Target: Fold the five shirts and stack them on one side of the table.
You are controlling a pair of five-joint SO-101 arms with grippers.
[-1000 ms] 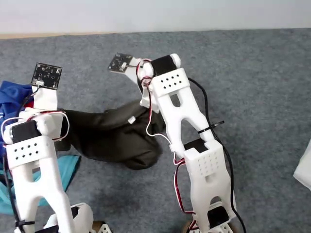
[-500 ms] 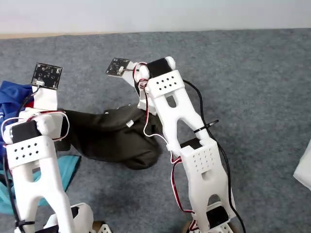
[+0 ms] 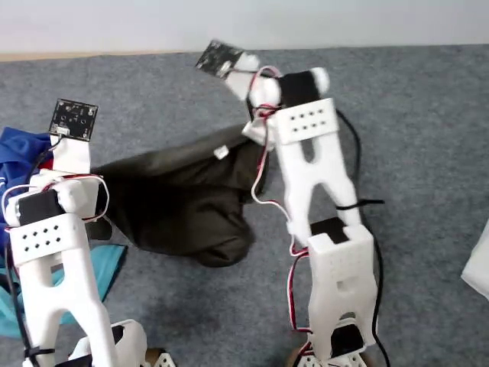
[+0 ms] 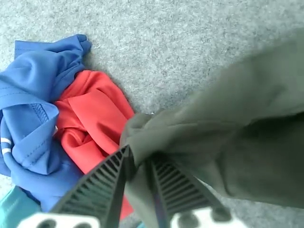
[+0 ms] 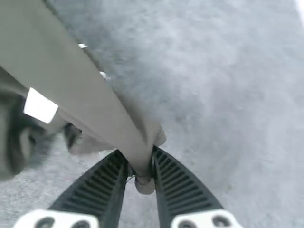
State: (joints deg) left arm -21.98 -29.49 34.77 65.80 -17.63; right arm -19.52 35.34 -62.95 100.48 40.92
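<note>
A dark olive shirt (image 3: 179, 199) is stretched between my two arms on the grey carpet. My left gripper (image 4: 138, 164) is shut on one end of the olive shirt (image 4: 223, 137), near a red shirt (image 4: 90, 118) and a blue shirt (image 4: 35, 95). My right gripper (image 5: 140, 166) is shut on the other end of the olive shirt (image 5: 61, 90), held off the carpet; a white label (image 5: 40, 106) shows on it. In the high view the blue shirt (image 3: 19, 157) lies at the left edge, a teal shirt (image 3: 111, 264) under the left arm.
A white cloth (image 3: 480, 264) pokes in at the right edge. Open grey carpet (image 3: 412, 153) lies to the right of the right arm and along the far side, up to a pale wall (image 3: 244, 23).
My right arm has swung away and to the right with its end of the olive shirt, lifting and stretching the cloth. The left arm has stayed put.
</note>
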